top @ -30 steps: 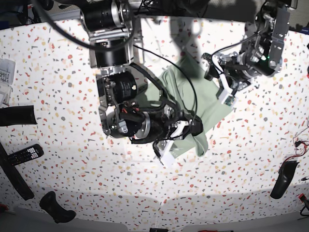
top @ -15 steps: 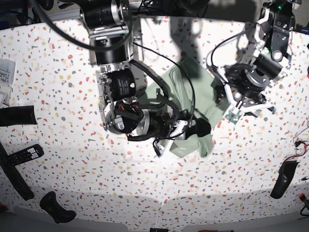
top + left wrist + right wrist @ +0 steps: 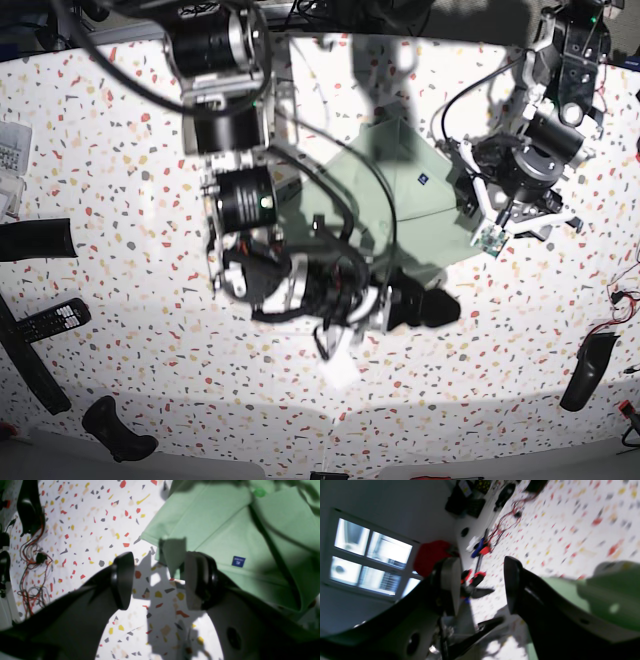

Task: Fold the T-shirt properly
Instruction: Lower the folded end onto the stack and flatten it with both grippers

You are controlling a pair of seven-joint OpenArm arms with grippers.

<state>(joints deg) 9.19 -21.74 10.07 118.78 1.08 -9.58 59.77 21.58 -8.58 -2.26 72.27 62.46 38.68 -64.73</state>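
The T-shirt (image 3: 395, 185) lies on the speckled table as a pale green folded bundle, its small dark label (image 3: 424, 180) facing up. In the left wrist view the T-shirt (image 3: 225, 525) fills the upper right, with the blue label (image 3: 238, 561) near its hem. My left gripper (image 3: 160, 582) is open over the table at the shirt's corner, one finger (image 3: 197, 580) overlapping the hem and nothing clamped. It hovers at the bundle's right edge in the base view (image 3: 490, 215). My right gripper (image 3: 481, 587) is open and empty, green cloth (image 3: 607, 592) beside it. It sits off the bundle's front edge (image 3: 435, 305).
A remote control (image 3: 55, 320) and black handles (image 3: 35, 240) lie at the table's left edge. Another black handle (image 3: 118, 430) sits at the front left. A black tool (image 3: 585, 370) and red wires (image 3: 625, 295) are at the right edge. Wires (image 3: 30, 580) also show in the left wrist view.
My right gripper has opened, let go of the shirt and drawn away toward the table's front. The cloth has settled into a flatter fold. My left gripper stayed open.
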